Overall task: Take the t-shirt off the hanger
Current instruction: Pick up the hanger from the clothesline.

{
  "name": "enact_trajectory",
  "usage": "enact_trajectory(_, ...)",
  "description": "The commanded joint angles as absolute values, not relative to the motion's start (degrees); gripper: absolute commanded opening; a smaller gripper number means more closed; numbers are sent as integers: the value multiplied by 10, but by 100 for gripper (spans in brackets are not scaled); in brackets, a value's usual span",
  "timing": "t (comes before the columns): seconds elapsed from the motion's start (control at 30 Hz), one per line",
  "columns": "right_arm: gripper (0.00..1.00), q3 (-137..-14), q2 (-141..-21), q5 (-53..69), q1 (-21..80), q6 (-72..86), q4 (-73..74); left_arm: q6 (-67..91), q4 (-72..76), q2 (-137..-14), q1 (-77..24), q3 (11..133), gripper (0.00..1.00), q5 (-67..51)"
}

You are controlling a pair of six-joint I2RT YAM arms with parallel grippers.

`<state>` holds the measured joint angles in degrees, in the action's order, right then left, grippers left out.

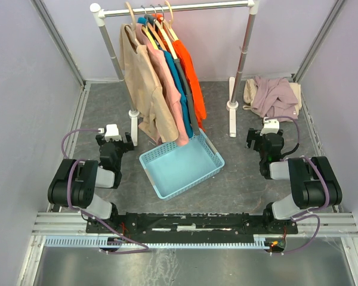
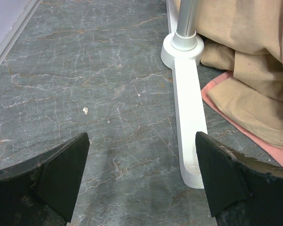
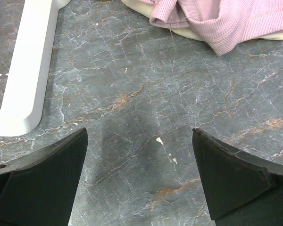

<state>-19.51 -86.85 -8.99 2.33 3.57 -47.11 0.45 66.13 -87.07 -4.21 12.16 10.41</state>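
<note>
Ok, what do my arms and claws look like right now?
The left arm and right arm are black with bulky round joints and grey links. A purple cable loops along each, and a white camera block sits at each wrist. The claw fingers are matte black wedges.

At upper centre the tan t-shirt (image 1: pixel 144 83) hides most of the shirts (image 1: pixel 191 77) behind; the pink garment (image 3: pixel 226 19) runs off the top edge.

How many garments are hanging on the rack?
5: left to right beige, pink, blue, grey, orange, bunched at the rail's left end; overlap may hide more.
</note>
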Motion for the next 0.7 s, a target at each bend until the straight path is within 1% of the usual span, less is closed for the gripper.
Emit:
enact_trajectory(0.0, 100, -212, -868, -84, 25, 30, -492, 0, 688, -872, -39, 130, 99, 114)
enact_trajectory(0.13, 100, -209, -864, -85, 25, 30, -501, 1, 693, -870, -39, 127, 99, 119)
enact_trajectory(0.17, 99, -212, -852, -85, 25, 31, -489, 6, 681, -855, -41, 128, 99, 138)
enact_trajectory(0.2, 99, -222, -828, -84, 25, 31, -451, 11, 643, -829, -42, 136, 99, 151)
enact_trajectory(0.27, 99, -267, -770, -91, 25, 36, -320, 21, 526, -761, -42, 170, 99, 170)
enact_trajectory(0.33, 99, -322, -721, -122, 25, 66, -199, 67, 432, -711, -42, 210, 99, 199)
enact_trajectory(0.47, 100, -438, -694, -218, 25, 186, 19, 143, 290, -656, -42, 287, 99, 167)
enact_trajectory(0.53, 100, -507, -700, -228, 25, 220, 75, 186, 253, -640, -42, 317, 99, 160)
enact_trajectory(0.67, 100, -634, -708, -203, 26, 254, 152, 276, 190, -610, -42, 370, 99, 158)
